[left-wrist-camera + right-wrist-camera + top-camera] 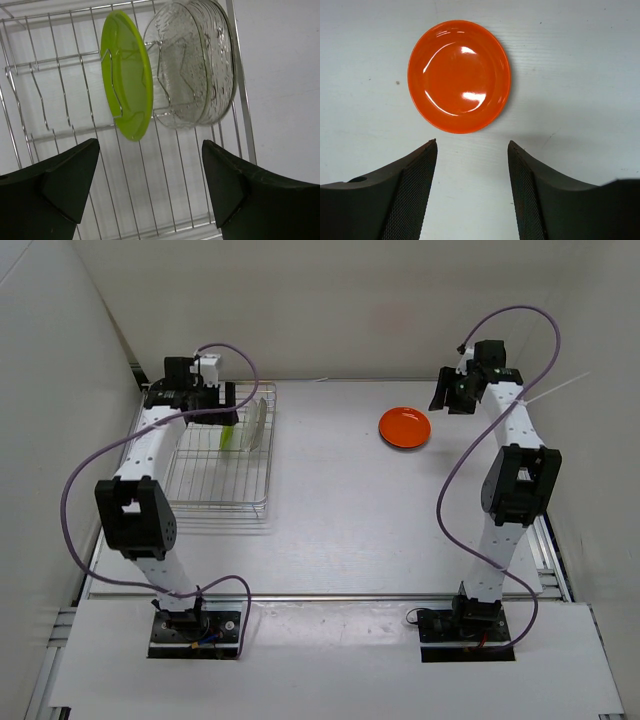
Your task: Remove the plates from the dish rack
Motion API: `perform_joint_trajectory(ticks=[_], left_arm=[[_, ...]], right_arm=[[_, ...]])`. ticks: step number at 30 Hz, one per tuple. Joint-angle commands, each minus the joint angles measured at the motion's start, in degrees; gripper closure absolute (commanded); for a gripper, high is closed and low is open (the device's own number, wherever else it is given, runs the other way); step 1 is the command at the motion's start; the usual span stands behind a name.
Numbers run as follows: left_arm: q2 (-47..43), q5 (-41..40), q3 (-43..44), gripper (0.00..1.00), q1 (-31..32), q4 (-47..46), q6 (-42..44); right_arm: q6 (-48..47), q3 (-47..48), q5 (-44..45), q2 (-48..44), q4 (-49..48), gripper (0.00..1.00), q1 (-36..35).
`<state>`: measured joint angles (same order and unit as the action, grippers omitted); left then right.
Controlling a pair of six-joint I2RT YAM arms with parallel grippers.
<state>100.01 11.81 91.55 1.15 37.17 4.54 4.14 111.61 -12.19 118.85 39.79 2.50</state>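
Table (330, 500): white and flat; it carries the rack, and both arm bases are bolted at its near edge.
Rack (215, 478): silver wire basket on the left part of the table, long side running near to far. This is the landmark for every position below.
Left arm (150, 455): rises along the left side of the rack and bends over its far half.
Right arm (515, 440): stands well to the right of the rack, with its wrist over the far part of the table.
Orange plate (459, 76): out of the rack, lying flat and face up on the bare table, well to the rack's right and about level with its far half.
Two clear plates: inside the rack, on edge in the wire slots of the far half, close to the right wall.
Green plate (127, 82): inside the rack, on edge, one slot further from the right wall than the clear plates. Whether the rims touch cannot be told.
Left gripper (150, 150): above the rack floor beside the standing plates. Jaws spread wide, nothing between them, touching no plate.
Right gripper (472, 145): well to the right of the rack, above the table just short of the orange plate. Jaws parted, nothing held, plate lying clear of both fingertips.
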Motion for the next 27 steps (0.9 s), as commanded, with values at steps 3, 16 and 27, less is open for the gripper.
perform_joint_trajectory(ticks=[3, 16, 27], left_arm=[[6.16, 0.67, 8.46, 0.08, 0.0, -2.01, 1.0], [10.74, -1.18, 9.35, 0.49, -0.53, -2.63, 0.47], [12.93, -2.23, 9.35, 0.46, 0.61, -2.63, 0.47]], right_arm=[[-1.68, -2.28, -0.91, -3.1, 0.9, 0.37, -0.48], [-1.69, -4.56, -2.67, -5.82, 1.43, 0.37, -1.01], [-1.15, -5.62, -2.67, -6.35, 1.43, 0.37, -1.01]])
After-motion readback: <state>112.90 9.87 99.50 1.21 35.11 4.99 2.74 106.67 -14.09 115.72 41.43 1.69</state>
